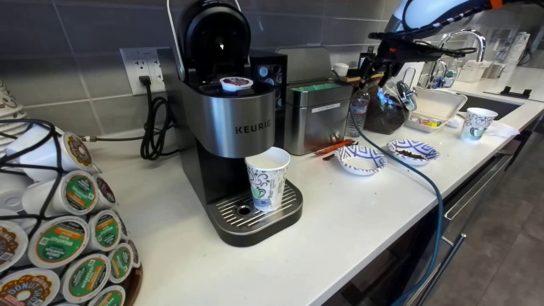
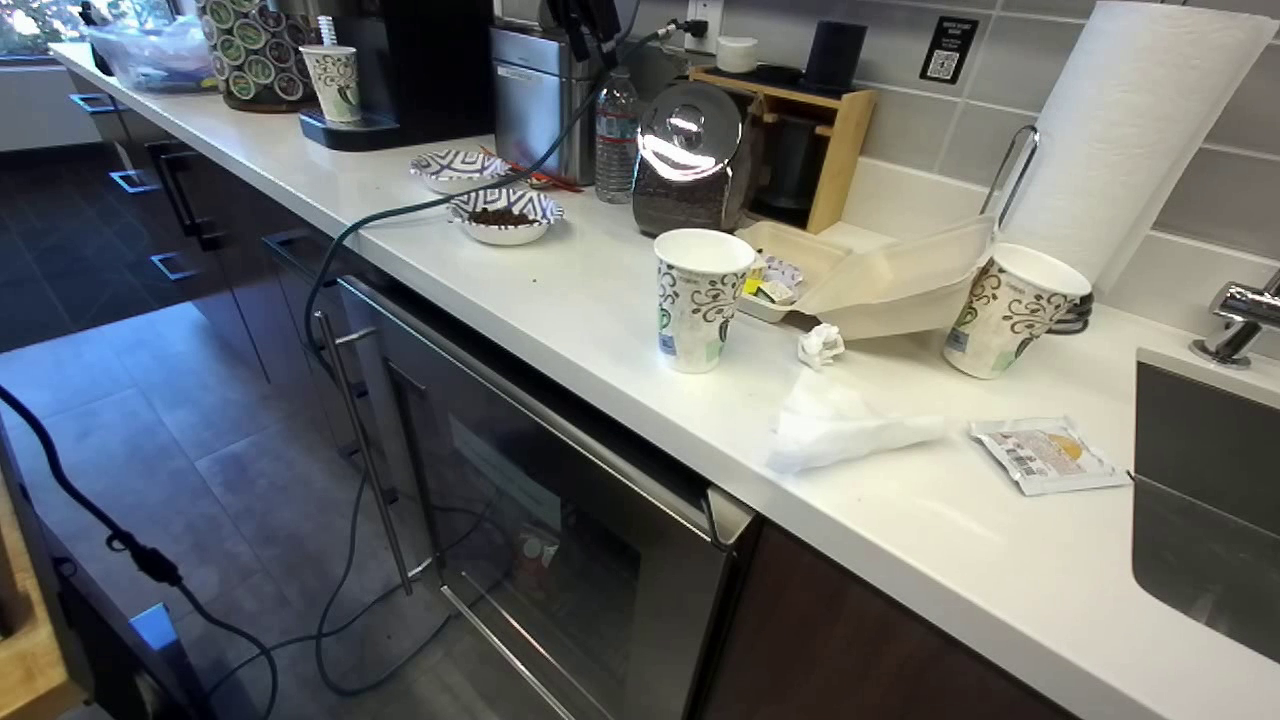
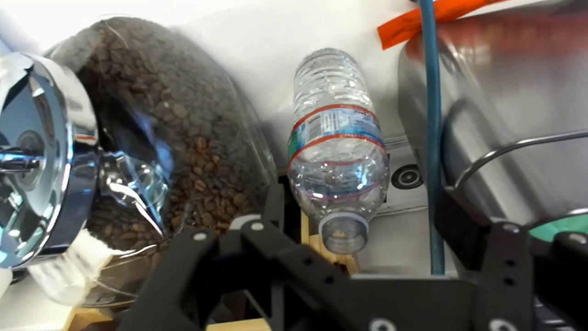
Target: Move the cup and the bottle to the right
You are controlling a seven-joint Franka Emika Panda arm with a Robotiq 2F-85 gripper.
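Because jar [image 3: 193,124] and bin [image 3: 514,133] flanked the bottle [image 3: 337,133] near the back edge of the counter [image 1: 331,233], the gripper [image 3: 363,207] hung above, spread, presumably for clearance.

Bright window [image 2: 40,30] far left in exterior view; bluish sheen on floor [image 2: 120,430]. Hard white glare on jar [image 2: 690,160]. Counter [image 3: 257,50] well lit, washed out to near-white in wrist view.

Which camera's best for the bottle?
The wrist view: the bottle is largest there, with its label plainly in sight. Both exterior views show it upright but much smaller, between the metal bin and the coffee jar.
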